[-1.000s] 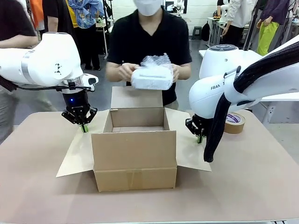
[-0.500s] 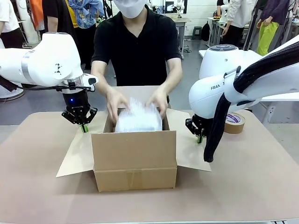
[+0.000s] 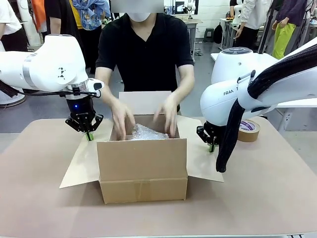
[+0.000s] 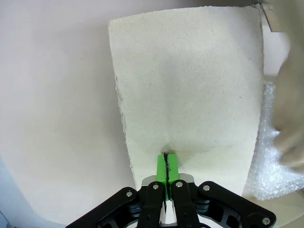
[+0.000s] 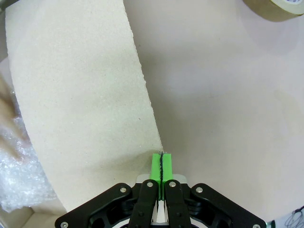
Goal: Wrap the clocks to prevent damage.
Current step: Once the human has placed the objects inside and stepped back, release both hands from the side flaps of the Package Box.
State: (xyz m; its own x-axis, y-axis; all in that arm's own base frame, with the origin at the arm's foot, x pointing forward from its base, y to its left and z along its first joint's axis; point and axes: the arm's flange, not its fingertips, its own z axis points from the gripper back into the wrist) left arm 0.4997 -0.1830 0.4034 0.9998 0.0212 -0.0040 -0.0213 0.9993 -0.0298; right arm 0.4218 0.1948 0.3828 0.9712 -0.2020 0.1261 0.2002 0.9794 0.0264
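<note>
Clock bundle (image 3: pixel 148 133), swathed in bubble wrap (image 4: pixel 270 166), sits low inside the open cardboard box (image 3: pixel 142 168) at the middle of the worktop (image 3: pixel 39 198). The clock itself is hidden by the wrap, and the box's front wall cuts off all but the crumpled top. That top spreads side to side, but which way the clock faces cannot be told. At the left, the robot's left hand (image 3: pixel 88 135) has its green pads pressed together, tips down on the left flap (image 4: pixel 190 95); its wrist view shows the meeting pads plainly. The person's hands (image 3: pixel 123 115) reach into the box on either side of the bundle, a mere blur in the wrist views. The robot's right hand (image 3: pixel 212 147), pads likewise together, touches the edge of the right flap (image 5: pixel 80 95), half hidden in the front view by a black sleeve (image 3: pixel 230 134). A tape roll (image 3: pixel 248 130) lies farther right, cut off in the right wrist view.
</note>
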